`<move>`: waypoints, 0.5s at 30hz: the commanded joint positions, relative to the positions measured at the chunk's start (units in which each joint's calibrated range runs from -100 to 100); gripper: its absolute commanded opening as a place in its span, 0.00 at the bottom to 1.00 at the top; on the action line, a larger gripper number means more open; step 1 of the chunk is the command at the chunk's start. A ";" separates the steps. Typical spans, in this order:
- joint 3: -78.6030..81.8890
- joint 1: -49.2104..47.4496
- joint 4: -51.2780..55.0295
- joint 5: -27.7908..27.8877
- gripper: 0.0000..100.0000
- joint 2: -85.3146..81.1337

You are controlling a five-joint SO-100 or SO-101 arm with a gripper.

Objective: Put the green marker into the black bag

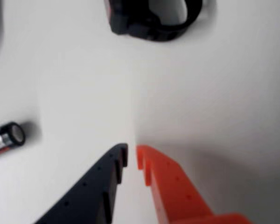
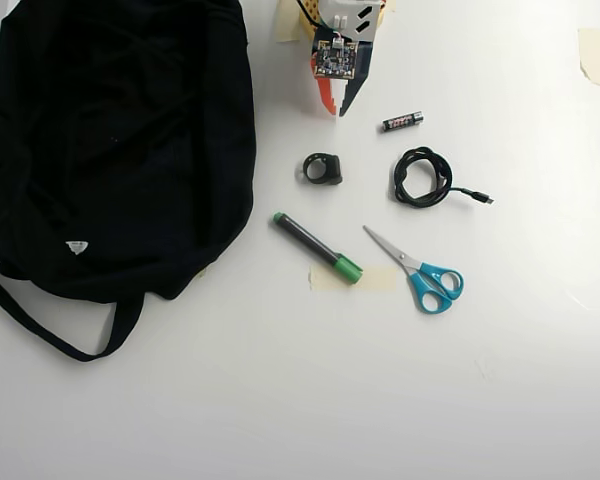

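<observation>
The green marker (image 2: 313, 242), a black barrel with a green cap, lies diagonally on the white table in the overhead view, cap toward the lower right; the wrist view does not show it. The black bag (image 2: 110, 150) fills the overhead view's upper left, its strap trailing below. My gripper (image 2: 337, 112) is at the top centre, well above the marker and right of the bag. In the wrist view my gripper (image 1: 131, 153) shows a black finger (image 1: 107, 177) and an orange finger (image 1: 163, 182), tips almost together over bare table, holding nothing.
A small black battery (image 2: 402, 121) (image 1: 7, 137) lies just right of the gripper. Below the gripper sits a black ring-shaped piece (image 2: 323, 168) (image 1: 154, 18). A coiled black cable (image 2: 422, 177) and blue-handled scissors (image 2: 428, 277) lie to the right. Tape patches (image 2: 375, 280) stick to the table.
</observation>
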 commanded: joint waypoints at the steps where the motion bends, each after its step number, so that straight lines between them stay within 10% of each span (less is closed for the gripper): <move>1: 0.89 -0.26 -3.88 -0.12 0.02 -0.66; 15: 0.26 -0.34 -22.75 -0.12 0.02 3.40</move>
